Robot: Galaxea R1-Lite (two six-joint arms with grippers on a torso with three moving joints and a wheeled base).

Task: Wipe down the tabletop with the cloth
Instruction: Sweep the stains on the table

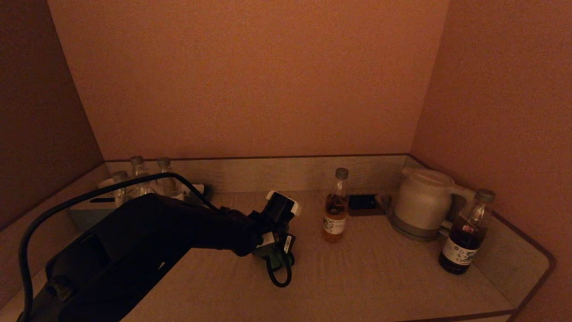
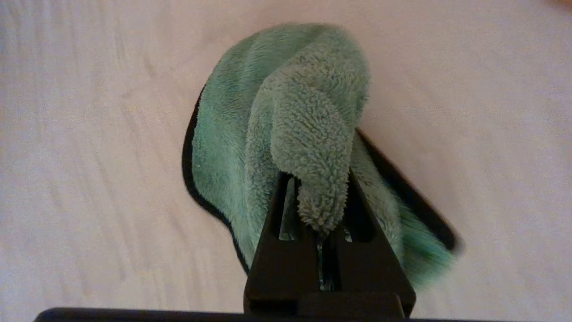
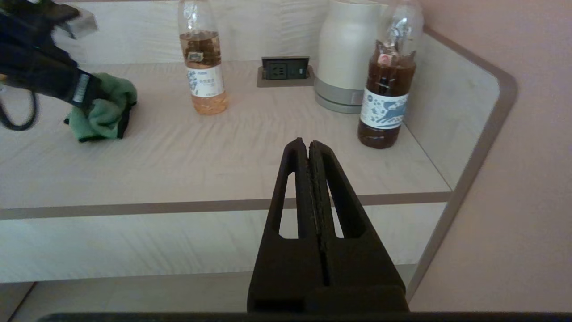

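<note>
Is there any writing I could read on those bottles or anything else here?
Amber bottle label: print too small and blurred to read.
Dark bottle label: a blue picture, text unreadable.
Sticker on the left gripper: unreadable.
Kettle, wall socket, cloth: no writing visible.

Alcove, dimly lit. Plain pinkish walls (image 1: 250, 76) at far, left and right. Low wood-grain backsplash (image 1: 277, 172) along the far wall. Counter edge carries a dark band (image 3: 178, 207), rounding at the near right corner. Recessed socket panel (image 3: 285, 70) set a little right of centre.
</note>
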